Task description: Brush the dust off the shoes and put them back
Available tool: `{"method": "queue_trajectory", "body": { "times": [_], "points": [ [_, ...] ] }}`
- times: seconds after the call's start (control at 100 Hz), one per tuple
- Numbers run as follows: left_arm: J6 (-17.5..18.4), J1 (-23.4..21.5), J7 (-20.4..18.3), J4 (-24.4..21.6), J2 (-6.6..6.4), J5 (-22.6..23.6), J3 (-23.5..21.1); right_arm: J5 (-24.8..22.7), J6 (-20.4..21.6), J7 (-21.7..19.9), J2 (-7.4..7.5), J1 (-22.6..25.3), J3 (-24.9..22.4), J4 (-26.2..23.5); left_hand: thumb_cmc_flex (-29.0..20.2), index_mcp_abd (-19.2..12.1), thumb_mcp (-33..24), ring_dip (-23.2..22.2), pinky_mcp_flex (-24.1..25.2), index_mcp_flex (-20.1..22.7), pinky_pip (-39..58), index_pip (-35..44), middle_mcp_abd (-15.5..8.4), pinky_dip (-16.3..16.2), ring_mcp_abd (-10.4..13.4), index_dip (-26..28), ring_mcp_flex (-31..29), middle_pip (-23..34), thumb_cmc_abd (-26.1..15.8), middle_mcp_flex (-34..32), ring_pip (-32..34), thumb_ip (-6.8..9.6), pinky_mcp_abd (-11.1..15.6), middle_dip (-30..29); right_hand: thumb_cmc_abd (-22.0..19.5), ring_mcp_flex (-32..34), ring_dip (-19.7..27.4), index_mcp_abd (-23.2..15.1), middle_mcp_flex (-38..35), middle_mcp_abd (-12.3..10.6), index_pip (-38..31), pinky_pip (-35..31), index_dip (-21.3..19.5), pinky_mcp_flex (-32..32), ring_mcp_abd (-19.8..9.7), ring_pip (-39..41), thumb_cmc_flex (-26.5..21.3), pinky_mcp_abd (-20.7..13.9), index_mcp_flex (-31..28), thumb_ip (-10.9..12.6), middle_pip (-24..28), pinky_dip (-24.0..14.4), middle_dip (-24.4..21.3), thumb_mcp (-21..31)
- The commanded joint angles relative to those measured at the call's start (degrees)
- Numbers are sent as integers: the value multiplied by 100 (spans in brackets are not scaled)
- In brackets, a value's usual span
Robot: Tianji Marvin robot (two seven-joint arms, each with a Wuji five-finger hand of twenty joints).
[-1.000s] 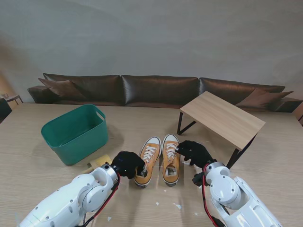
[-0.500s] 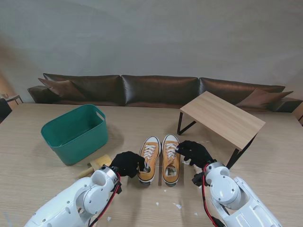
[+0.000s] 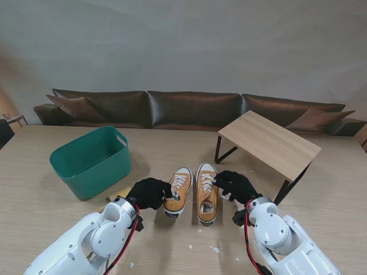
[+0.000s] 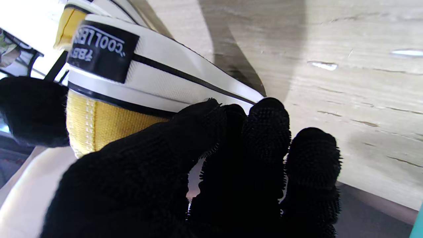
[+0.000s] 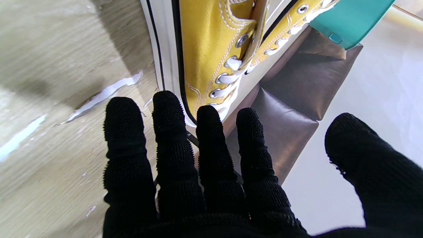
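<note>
Two mustard-yellow canvas sneakers with white laces lie right of the teal plastic tub (image 3: 90,160). The black-gloved left hand (image 3: 150,192) grips the left sneaker (image 3: 177,191) at its heel, lifting it off the light wooden table (image 3: 46,206). The black-gloved right hand (image 3: 234,184) rests spread, fingertips touching the right sneaker (image 3: 206,192), farther from the tub.

The wooden table (image 3: 46,212) carries a green basket (image 3: 92,160) left of centre, two yellow shoes (image 3: 192,192) at centre and a small stand (image 3: 269,143) right.
</note>
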State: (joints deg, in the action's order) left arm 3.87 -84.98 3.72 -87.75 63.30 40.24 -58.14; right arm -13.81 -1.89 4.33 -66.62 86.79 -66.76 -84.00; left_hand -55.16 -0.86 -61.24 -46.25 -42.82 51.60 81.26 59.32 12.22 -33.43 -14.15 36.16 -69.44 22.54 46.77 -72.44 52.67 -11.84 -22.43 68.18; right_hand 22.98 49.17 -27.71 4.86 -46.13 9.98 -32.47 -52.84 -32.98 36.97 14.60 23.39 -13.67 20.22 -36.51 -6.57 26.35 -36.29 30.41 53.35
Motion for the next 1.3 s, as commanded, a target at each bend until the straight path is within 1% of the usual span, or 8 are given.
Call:
{"method": "queue_trajectory", "body": {
  "times": [0.0, 0.25, 0.46, 0.63, 0.76, 0.91, 1.07, 1.29],
  "points": [
    [64, 61, -177, -148, -7, -152, -95, 50, 73, 0, -47, 134, -16, -138, 89, 774, 374, -151, 112, 20, -47, 926, 80, -45, 175, 354, -108, 176, -288, 15, -8, -97, -159, 193, -139, 99, -36, 31, 158, 123, 80, -26, 111, -1639, 53, 35, -136, 140, 75, 100, 42, 27, -88, -89],
    [311, 226, -592, -236, -29, -634, -354, -176, 259, 272, -60, 322, -81, -466, 14, 811, 467, -339, 300, -114, -85, 987, 101, -144, 152, 619, 48, 183, -494, 126, 31, -34, -96, 423, -48, -80, -28, -4, 594, 94, 129, -13, 103, -1704, -7, 17, -82, 69, 373, 97, 51, 19, -84, -21],
    [441, 381, -634, -119, 18, -1084, -409, -440, 232, 418, -64, 261, -19, -592, -8, 837, 496, -390, 328, -151, -110, 978, 107, -165, 158, 737, 94, 199, -541, 165, 40, -24, -66, 523, 60, -325, -1, -48, 907, 39, 122, 26, 83, -1816, -58, 3, -39, 14, 625, 105, 104, 4, -107, 57],
    [526, 476, -706, -94, 36, -1354, -463, -485, 267, 553, -97, 192, 156, -604, -16, 851, 507, -406, 355, -157, -130, 974, 117, -173, 151, 793, 112, 193, -558, 175, 37, -21, -56, 556, 248, -522, 36, -325, 1158, -88, 272, 105, 169, -1926, -107, -30, -146, -84, 946, 101, 103, 2, -147, 197],
    [569, 499, -826, -160, 22, -1478, -552, -546, 305, 591, -107, 98, 340, -572, -19, 854, 514, -417, 359, -173, -134, 953, 111, -185, 150, 824, 117, 186, -571, 181, 36, -19, -50, 573, 715, -957, 114, -688, 1702, -278, 576, 329, 405, -2195, -233, -170, -292, -276, 1565, 28, 48, 10, -211, 287],
    [597, 523, -926, -204, 24, -1704, -631, -742, 345, 513, -83, -138, 602, -482, -26, 855, 521, -429, 380, -176, -147, 955, 110, -196, 156, 883, 130, 180, -593, 189, 37, -16, -40, 596, 1541, -1559, 286, -890, 2564, -511, 664, 942, 608, -2561, -481, -425, -624, -593, 2298, -109, 108, 79, -263, 83],
    [591, 590, -1076, -217, 21, -1963, -676, -787, 309, 369, -67, -342, 839, -455, -38, 861, 526, -440, 408, -189, -162, 937, 112, -207, 145, 929, 171, 164, -618, 205, 32, -9, -30, 608, 2226, -2020, 471, -676, 3086, -498, 743, 1860, 726, -2886, -537, -706, -557, -770, 2756, -272, 173, 306, -348, 310],
    [624, 770, -1392, -232, -20, -2192, -689, -882, 121, 197, -15, -276, 819, -813, -52, 858, 539, -450, 453, -191, -175, 917, 115, -228, 136, 975, 216, 150, -643, 217, 25, 3, 1, 626, 2436, -2160, 511, -289, 3300, -389, 829, 2366, 760, -2998, -501, -797, -316, -787, 3096, -388, 222, 332, -363, 531]
  ]
}}
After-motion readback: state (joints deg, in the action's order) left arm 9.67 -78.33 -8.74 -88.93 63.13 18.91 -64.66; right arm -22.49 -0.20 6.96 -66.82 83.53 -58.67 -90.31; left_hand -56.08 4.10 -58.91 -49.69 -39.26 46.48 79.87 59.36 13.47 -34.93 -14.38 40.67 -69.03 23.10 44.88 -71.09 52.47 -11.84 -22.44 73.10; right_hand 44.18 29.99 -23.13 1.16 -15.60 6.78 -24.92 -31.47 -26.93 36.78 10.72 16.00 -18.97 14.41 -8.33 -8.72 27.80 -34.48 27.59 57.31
